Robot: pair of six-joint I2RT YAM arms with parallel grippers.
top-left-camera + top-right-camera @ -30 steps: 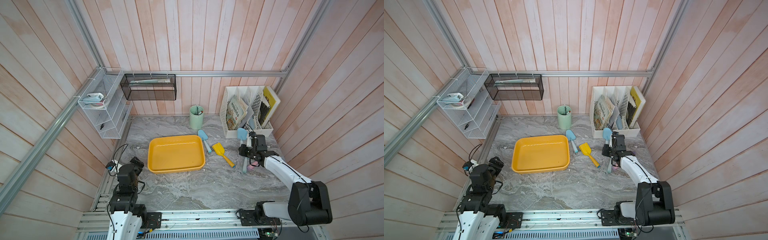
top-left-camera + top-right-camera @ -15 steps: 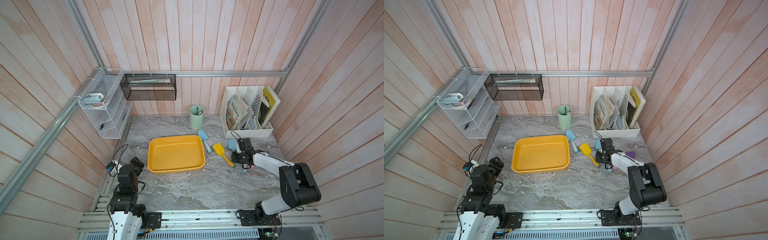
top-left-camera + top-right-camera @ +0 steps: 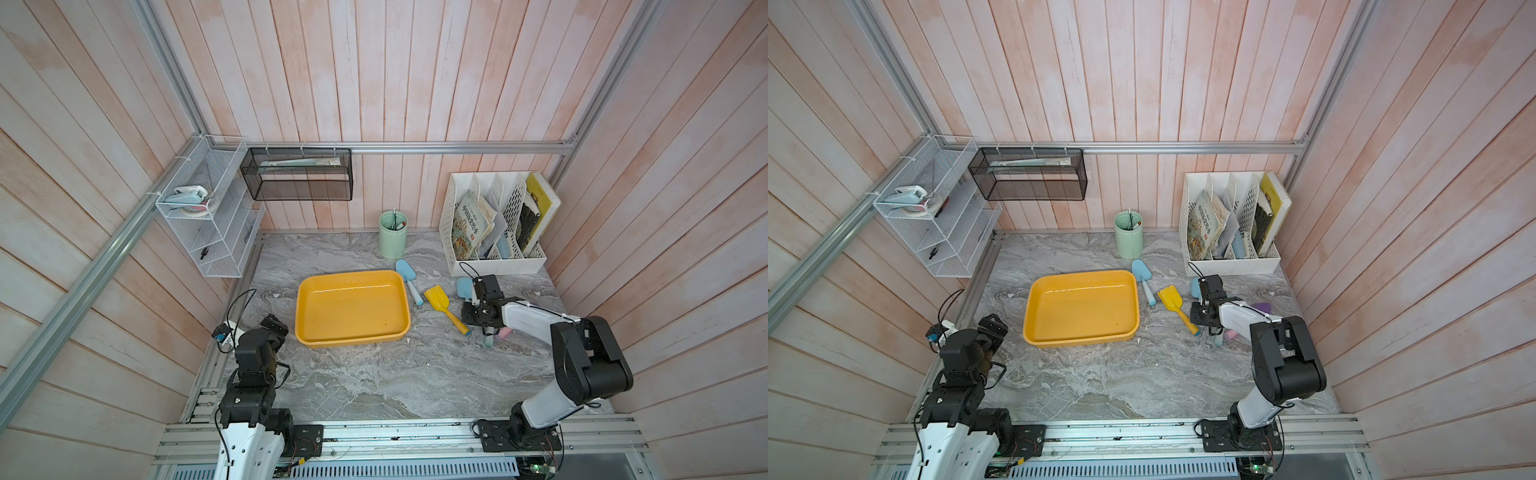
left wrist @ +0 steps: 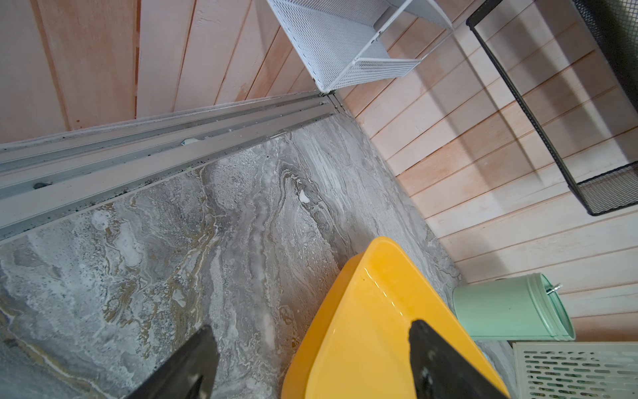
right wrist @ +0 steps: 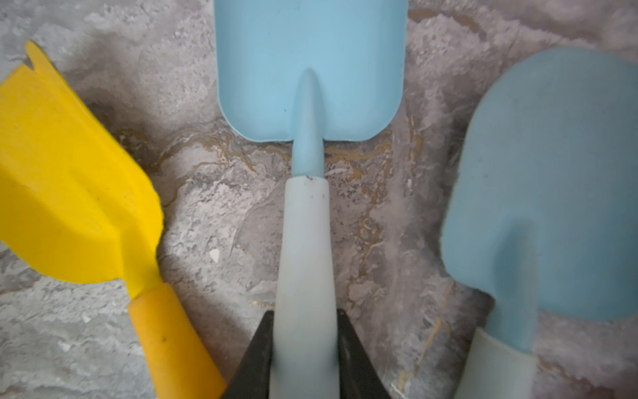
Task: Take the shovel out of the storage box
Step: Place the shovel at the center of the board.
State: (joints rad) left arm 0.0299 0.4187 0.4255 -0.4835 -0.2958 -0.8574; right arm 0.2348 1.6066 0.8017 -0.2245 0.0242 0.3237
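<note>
R gripper (image 5: 304, 314) is clamped on the pale handle of a light-blue plastic shovel (image 5: 310, 69) w/ a squarish blade. The shovel is outside the shallow yellow plastic storage box (image 3: 353, 311), low over the grey marble tabletop (image 3: 374, 374) on the box's right side. It sits btwn a yellow plastic shovel (image 5: 69, 172) and a round-bladed blue shovel (image 5: 552, 172) (touching neither). L gripper (image 4: 310, 326) hangs near the box, jaws apart, nothing btwn them.

Your shovel (image 5: 307, 214): light-blue square-shouldered blade, pale handle, clamped at the handle, clear of the box | your storage box (image 3: 353, 311): shallow yellow tray, empty, sitting flat.
</note>
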